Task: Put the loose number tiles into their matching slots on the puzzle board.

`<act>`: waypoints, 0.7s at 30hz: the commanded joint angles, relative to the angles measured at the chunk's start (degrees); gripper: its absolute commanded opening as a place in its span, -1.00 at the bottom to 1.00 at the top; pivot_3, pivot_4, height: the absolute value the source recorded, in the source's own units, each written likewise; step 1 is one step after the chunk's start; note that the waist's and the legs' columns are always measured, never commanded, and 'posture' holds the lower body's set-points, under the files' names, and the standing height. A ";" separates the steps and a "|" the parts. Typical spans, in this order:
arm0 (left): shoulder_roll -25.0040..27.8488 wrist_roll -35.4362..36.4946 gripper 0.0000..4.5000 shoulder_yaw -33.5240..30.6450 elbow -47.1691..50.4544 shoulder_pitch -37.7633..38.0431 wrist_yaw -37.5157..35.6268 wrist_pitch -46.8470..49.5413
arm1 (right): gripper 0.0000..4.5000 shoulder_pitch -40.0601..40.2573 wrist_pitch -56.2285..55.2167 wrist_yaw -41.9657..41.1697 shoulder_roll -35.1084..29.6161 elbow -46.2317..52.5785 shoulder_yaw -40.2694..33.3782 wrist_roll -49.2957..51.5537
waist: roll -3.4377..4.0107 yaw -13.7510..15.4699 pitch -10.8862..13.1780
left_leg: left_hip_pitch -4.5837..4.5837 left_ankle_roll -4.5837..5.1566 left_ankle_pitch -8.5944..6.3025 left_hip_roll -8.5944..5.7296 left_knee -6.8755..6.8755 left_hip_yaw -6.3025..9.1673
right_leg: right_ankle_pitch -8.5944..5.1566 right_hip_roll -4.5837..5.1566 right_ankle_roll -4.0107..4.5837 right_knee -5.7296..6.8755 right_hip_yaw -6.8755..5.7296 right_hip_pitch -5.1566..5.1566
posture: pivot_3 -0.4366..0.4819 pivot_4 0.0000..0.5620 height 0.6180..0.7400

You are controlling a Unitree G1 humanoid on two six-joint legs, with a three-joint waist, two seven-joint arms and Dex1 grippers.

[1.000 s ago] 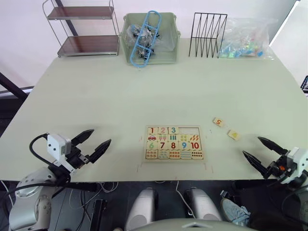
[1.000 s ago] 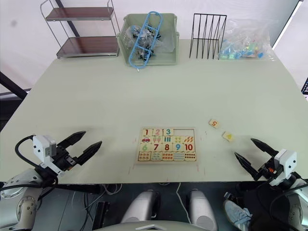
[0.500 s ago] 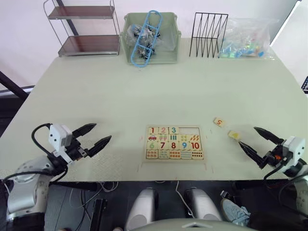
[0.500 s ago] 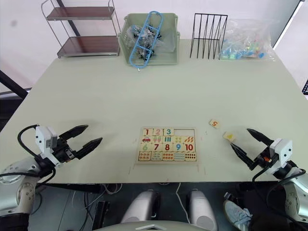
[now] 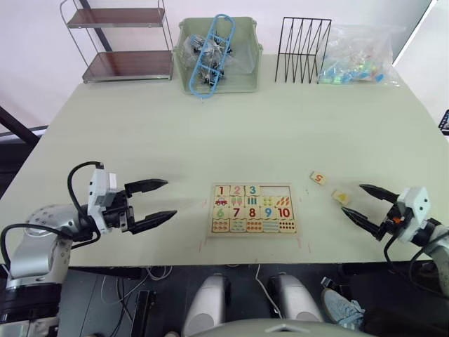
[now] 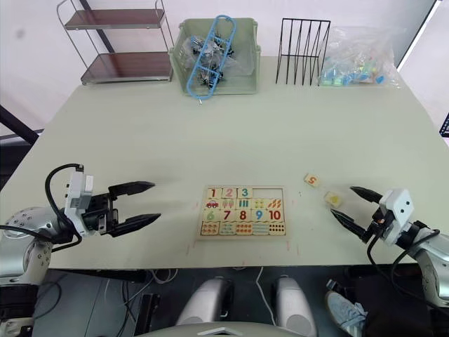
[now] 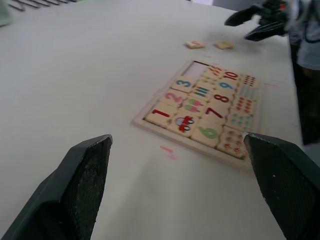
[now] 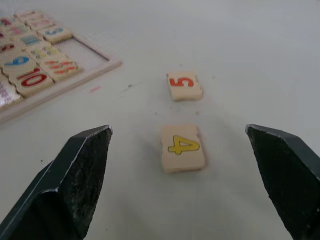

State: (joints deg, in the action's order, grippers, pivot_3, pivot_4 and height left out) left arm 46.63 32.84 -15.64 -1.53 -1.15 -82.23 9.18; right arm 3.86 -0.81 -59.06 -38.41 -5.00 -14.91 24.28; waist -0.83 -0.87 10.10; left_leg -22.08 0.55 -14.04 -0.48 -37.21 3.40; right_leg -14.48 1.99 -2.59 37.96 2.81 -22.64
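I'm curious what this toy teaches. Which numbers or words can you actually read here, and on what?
"1", "2", "3": tiles in the puzzle board's top row.
"6", "7", "8", "9", "10": tiles in its third row.
"5": loose tile on the table.
"4": loose tile between the open right gripper's fingers.
No words.

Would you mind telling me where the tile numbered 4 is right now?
The 4 tile lies flat on the table, right of the puzzle board, just beyond the open right gripper, with the 5 tile beside it.

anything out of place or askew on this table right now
Two number tiles lie loose off the puzzle board: the 5 tile and the 4 tile, slightly askew, beside the right gripper. The board's two slots are empty.
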 commanded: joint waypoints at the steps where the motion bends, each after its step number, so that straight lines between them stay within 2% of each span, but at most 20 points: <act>1: 1.11 1.91 0.97 -0.22 1.11 0.10 -3.84 -0.52 | 1.00 -1.16 1.71 1.21 -1.27 0.84 -0.15 -0.83 | 0.00 0.01 0.00 | 0.00 0.00 0.00 -0.01 0.00 -0.01 | -0.01 -0.01 0.02 0.00 0.01 0.00 | -0.05 -0.47 0.99; 6: 1.18 3.57 0.97 0.11 3.15 0.39 -8.17 -0.43 | 1.00 -2.94 4.54 1.49 -1.92 0.34 0.82 -1.74 | 0.00 0.02 0.00 | -0.01 0.00 0.00 0.00 -0.01 0.01 | -0.01 0.01 0.02 0.00 0.00 0.00 | -0.05 -0.47 0.99; 21: 0.42 3.10 0.97 -0.71 3.69 1.83 -7.97 -5.11 | 1.00 -5.40 8.07 0.24 -2.80 -1.71 3.68 -3.78 | 0.00 -0.04 0.01 | -0.01 0.00 0.00 0.01 -0.01 0.01 | 0.01 0.01 -0.02 0.00 0.00 -0.01 | -0.05 -0.47 0.99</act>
State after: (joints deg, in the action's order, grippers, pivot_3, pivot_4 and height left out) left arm 46.89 35.01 -15.21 0.68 0.55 -89.70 4.93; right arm -0.89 7.40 -58.36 -40.71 -7.36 -11.37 20.51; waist -0.83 -0.90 10.11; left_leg -22.09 0.55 -14.04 -0.47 -37.23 3.40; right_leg -14.48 2.00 -2.61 37.96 2.81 -22.66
